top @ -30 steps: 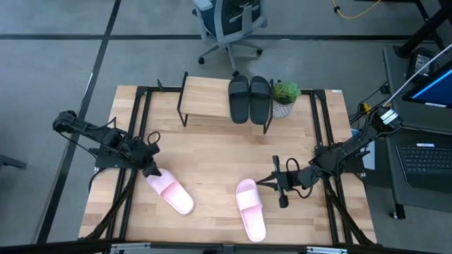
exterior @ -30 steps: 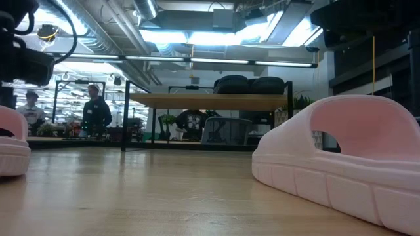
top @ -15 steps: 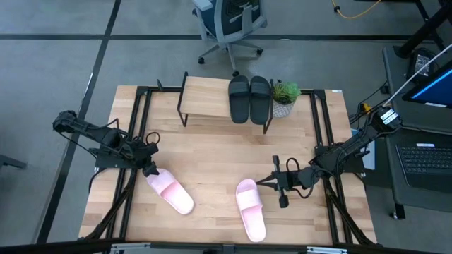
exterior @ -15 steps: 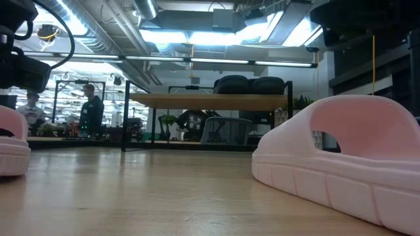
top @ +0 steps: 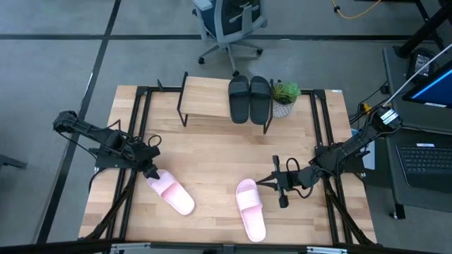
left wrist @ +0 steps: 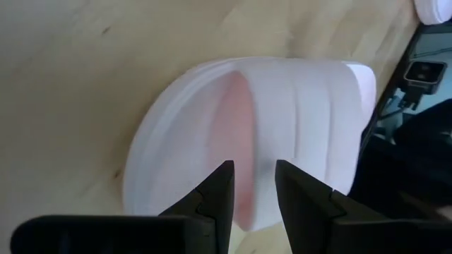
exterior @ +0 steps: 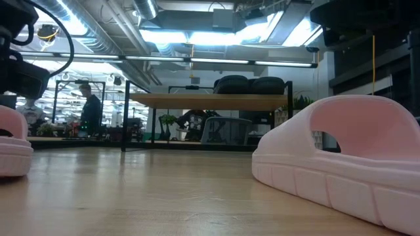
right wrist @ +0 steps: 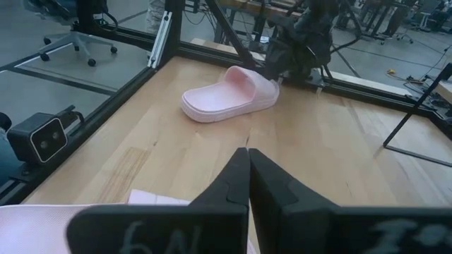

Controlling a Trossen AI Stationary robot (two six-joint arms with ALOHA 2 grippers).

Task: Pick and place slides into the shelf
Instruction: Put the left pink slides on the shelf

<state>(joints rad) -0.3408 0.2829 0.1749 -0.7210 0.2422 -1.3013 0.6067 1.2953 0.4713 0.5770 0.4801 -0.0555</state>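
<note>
Two black slides (top: 249, 99) lie side by side on the right end of the shelf (top: 205, 100), whose plank top also shows in the low view (exterior: 210, 100). Two pink slides lie flat on the table: the left one (top: 171, 192) and the right one (top: 251, 209). My left gripper (top: 150, 170) is open, its fingertips (left wrist: 253, 187) over that left slide's far-left end (left wrist: 212, 134), short of the strap (left wrist: 311, 99). My right gripper (top: 277, 182) stays shut (right wrist: 248, 176) just right of the right slide. My left gripper slants down from the table's left over the open end of the left pink slide's footbed (left wrist: 244, 127). The fingertips (left wrist: 224, 185) hide the spot below them, so I cannot tell whether they touch it. The slide lies flat on the table.
A small potted plant (top: 284, 95) stands just right of the shelf. Black frame rails (top: 138, 141) run along the table's left and right sides. Bare wood (top: 212, 152) lies between the shelf and the pink slides. An office chair (top: 229, 28) stands beyond the far edge.
My left gripper has tipped and sunk a little toward the left pink slide, its fingers as wide apart as before. Both pink slides lie where they were.
</note>
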